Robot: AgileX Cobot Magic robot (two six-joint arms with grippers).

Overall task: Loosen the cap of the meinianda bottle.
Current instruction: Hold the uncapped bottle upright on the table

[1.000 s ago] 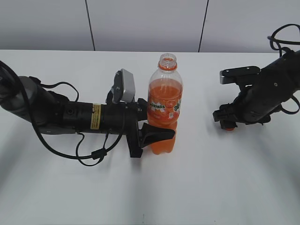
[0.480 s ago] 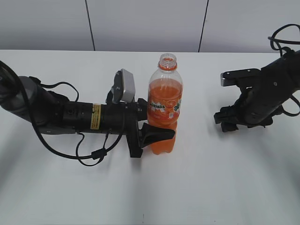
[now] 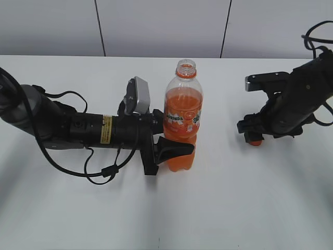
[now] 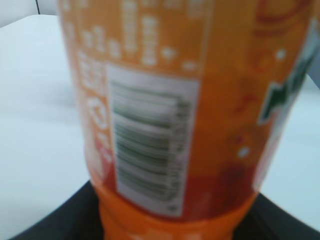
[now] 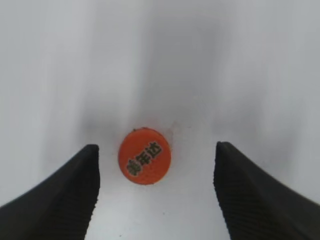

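Note:
The meinianda bottle [image 3: 182,120] stands upright mid-table with its neck open and no cap on it. My left gripper [image 3: 174,148] is shut on its lower body; the left wrist view shows its label [image 4: 150,145] close up and blurred. The orange cap [image 5: 144,155] lies flat on the table, top up with dark characters, between the open fingers of my right gripper [image 5: 156,187], which touch nothing. In the exterior view the cap [image 3: 254,141] shows just under my right gripper [image 3: 255,133] at the right of the table.
The white table [image 3: 234,198] spreads around the bottle. A grey panelled wall [image 3: 156,26] runs behind its far edge. Loose black cable [image 3: 99,174] from the left arm lies on the table in front of it.
My right gripper has lifted slightly off the table, and the cap shows again beneath it. The left arm and the bottle have not moved.

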